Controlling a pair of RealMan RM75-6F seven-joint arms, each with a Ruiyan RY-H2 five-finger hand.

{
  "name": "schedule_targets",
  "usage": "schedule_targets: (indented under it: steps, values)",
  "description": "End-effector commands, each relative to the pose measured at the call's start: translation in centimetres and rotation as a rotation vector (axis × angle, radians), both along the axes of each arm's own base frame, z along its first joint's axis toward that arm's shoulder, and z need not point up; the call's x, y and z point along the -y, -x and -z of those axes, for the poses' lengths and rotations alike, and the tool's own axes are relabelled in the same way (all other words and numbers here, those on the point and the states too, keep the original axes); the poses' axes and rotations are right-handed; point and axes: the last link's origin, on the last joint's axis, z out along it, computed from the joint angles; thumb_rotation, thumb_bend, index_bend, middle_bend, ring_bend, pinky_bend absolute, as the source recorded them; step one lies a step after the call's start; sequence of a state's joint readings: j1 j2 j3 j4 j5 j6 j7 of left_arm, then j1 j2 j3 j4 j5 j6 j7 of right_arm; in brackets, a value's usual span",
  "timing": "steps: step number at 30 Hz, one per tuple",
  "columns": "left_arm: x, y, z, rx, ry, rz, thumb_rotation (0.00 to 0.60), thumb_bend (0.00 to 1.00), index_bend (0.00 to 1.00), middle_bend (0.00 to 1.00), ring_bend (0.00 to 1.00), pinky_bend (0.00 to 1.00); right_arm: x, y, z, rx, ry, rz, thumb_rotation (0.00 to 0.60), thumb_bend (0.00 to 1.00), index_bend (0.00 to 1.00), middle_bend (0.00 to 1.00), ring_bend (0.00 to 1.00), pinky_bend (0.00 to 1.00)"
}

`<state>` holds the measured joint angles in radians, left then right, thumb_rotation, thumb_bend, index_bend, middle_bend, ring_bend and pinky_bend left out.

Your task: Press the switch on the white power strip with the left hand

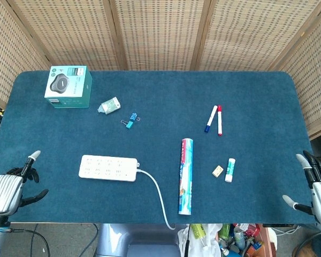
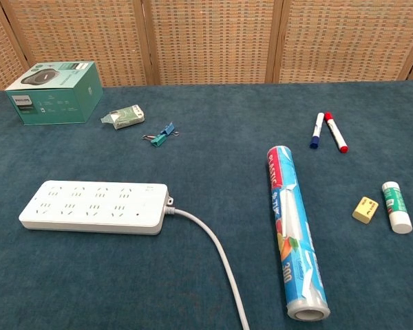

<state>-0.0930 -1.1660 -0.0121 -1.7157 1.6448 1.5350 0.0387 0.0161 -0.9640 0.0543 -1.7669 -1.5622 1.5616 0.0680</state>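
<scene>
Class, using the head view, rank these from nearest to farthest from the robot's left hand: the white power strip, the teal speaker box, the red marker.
Measured from the left hand:
1. White power strip, just to its right, near the table's front.
2. Teal speaker box, at the far left corner.
3. Red marker, across on the right half.

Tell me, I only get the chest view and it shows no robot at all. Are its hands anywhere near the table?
Observer: Yes. The head view shows the left hand at the table's near left corner, one finger pointing up, the rest curled.
Operator: Is it touching the power strip?
Observer: No. It sits clear of the strip, further left, with bare cloth between them.
Operator: And the other hand?
Observer: The right hand is at the near right corner, fingers spread, holding nothing.
</scene>
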Motion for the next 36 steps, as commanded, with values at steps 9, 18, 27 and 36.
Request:
schedule_targets:
  steps: [9, 18, 27, 36]
  values:
    - [-3.5, -5.3, 8.9, -0.025, 0.357, 0.025, 0.6, 1.0, 0.02, 1.0, 1.0, 1.0, 0.3, 0.1, 0.2, 0.0, -0.015, 0.009, 0.6, 0.0, 0.0, 0.0, 0.0, 0.0]
    - [-5.4, -8.7, 12.8, -0.043, 0.434, 0.011, 0.6, 1.0, 0.15, 1.0, 1.0, 1.0, 0.6, 0.4, 0.4, 0.003, -0.029, 0.021, 0.6, 0.0, 0.0, 0.0, 0.0, 0.0]
    - [-6.3, -9.8, 15.6, -0.083, 0.481, -0.042, 0.6, 1.0, 0.18, 1.0, 1.0, 1.0, 0.8, 0.7, 0.2, 0.015, -0.035, 0.033, 0.6, 0.0, 0.0, 0.0, 0.0, 0.0]
    - [-6.8, -10.4, 17.2, -0.089, 0.528, -0.064, 0.6, 1.0, 0.18, 1.0, 1.0, 1.0, 0.9, 0.7, 0.2, 0.02, -0.039, 0.037, 0.6, 0.0, 0.0, 0.0, 0.0, 0.0]
